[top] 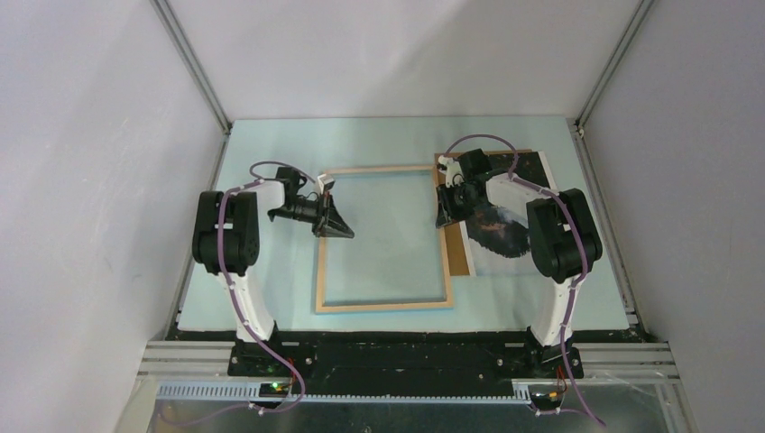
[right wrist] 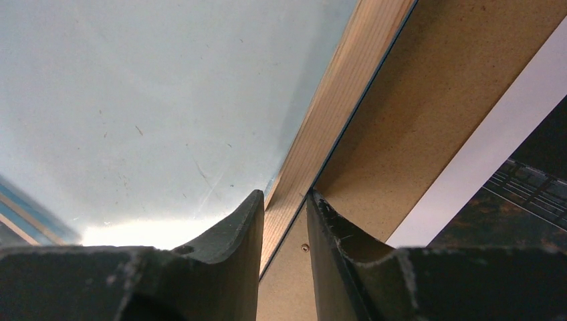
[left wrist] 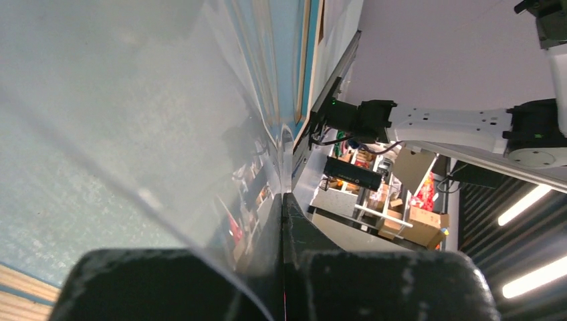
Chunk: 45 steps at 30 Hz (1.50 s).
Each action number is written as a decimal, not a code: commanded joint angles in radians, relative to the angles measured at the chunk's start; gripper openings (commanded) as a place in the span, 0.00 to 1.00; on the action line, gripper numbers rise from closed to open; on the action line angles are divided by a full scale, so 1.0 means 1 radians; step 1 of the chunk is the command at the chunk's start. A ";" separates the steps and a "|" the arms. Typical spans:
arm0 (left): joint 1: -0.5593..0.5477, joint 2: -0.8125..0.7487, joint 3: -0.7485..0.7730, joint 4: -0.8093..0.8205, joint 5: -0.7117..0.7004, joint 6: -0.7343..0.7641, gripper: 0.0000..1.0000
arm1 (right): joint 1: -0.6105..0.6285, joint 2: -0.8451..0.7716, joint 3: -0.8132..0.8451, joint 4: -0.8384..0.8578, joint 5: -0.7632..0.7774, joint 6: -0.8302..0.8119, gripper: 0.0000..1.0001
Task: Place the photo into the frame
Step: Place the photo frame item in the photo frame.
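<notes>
desk [top: 271, 180]: pale blue, carries everything.
frame [top: 383, 305]: flat mid-desk, bare wood face up, no print in its opening.
backing board [top: 458, 254]: brown, out of the frame, just beside its right rail.
photo [top: 498, 233]: picture side up, overlapping the board, right of the frame, not in.
clear sheet [left wrist: 134, 134]: its edge runs toward my left fingers.
my right fingers [right wrist: 227, 254]: slightly parted over the frame's right rail edge, grasping nothing I can see.
my left fingers [left wrist: 374, 287]: clenched at the left rail; sheet pinched or not, cannot tell.
progress: early, I judge; photo and board both still to load.
</notes>
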 commanded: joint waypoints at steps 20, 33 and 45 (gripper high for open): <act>0.018 0.031 0.063 0.032 0.187 -0.062 0.00 | 0.009 0.008 0.035 -0.010 -0.077 0.017 0.34; 0.018 0.044 0.062 0.034 0.097 0.001 0.00 | 0.010 0.009 0.036 -0.011 -0.078 0.015 0.35; 0.028 0.066 0.075 0.030 -0.003 0.076 0.00 | 0.004 0.010 0.035 -0.017 -0.077 0.009 0.34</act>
